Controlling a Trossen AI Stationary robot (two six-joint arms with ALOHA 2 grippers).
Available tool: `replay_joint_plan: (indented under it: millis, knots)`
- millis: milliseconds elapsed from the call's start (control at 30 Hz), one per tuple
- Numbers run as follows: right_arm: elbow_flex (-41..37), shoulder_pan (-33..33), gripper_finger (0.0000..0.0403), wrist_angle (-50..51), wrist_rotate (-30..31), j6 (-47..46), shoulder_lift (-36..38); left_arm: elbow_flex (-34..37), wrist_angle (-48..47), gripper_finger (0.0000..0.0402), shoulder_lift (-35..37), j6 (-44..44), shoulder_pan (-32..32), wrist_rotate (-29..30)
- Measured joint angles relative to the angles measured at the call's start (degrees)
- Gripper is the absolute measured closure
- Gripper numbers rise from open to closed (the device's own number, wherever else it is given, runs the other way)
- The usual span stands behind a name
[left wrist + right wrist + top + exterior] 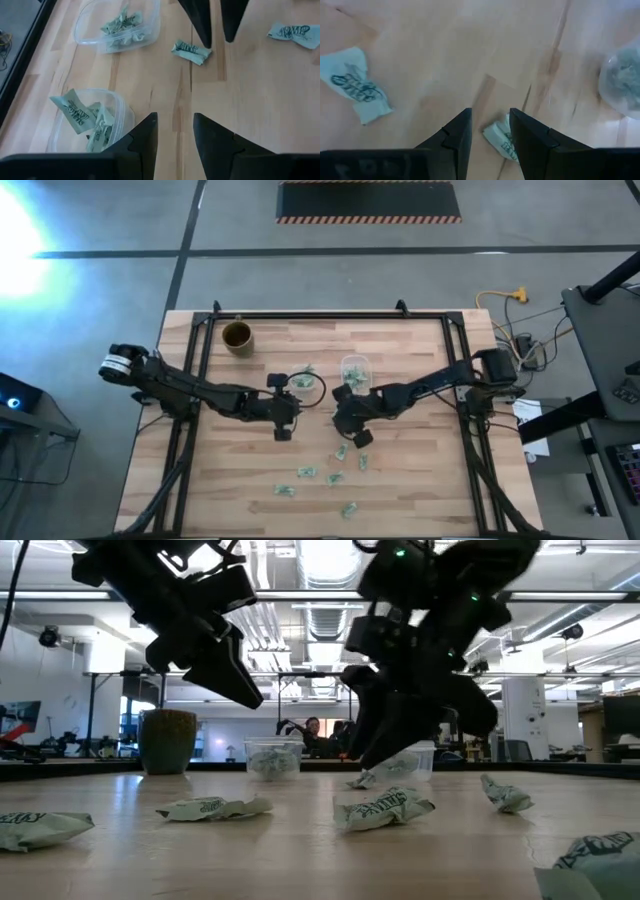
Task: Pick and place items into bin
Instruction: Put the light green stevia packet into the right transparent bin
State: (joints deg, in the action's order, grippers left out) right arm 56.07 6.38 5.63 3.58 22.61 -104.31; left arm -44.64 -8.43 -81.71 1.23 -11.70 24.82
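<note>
The items are small green-and-white wrappers. Several lie loose on the wood toward the near edge [333,478], and others fill two clear tubs [303,383] [355,368] at mid-table. My left gripper [283,428] [175,122] hangs open and empty above the table beside the left tub [120,107]. My right gripper [345,423] [490,117] is open and low, pointing down. One wrapper [499,140] [190,50] lies on the table right at its fingertips [385,752]. My right gripper stands from above over one loose wrapper [190,50], which lies flat on the table by one fingertip [204,35]. Whether that finger touches it, I cannot tell.
A brown round cup [237,337] stands near the far left corner. More wrappers lie near the right gripper [357,82] [295,34] and in front in the low view [385,808] [212,808]. The two grippers face each other closely at mid-table.
</note>
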Motion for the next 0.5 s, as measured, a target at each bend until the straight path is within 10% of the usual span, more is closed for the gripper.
replay_joint_plan:
  millis: [500]
  knots:
    - [13.7, -1.2, 0.0217, 17.9, 1.2, 3.7, -8.2, 0.1, -2.1, 0.0292, 0.0, 1.4, -0.1, -0.1]
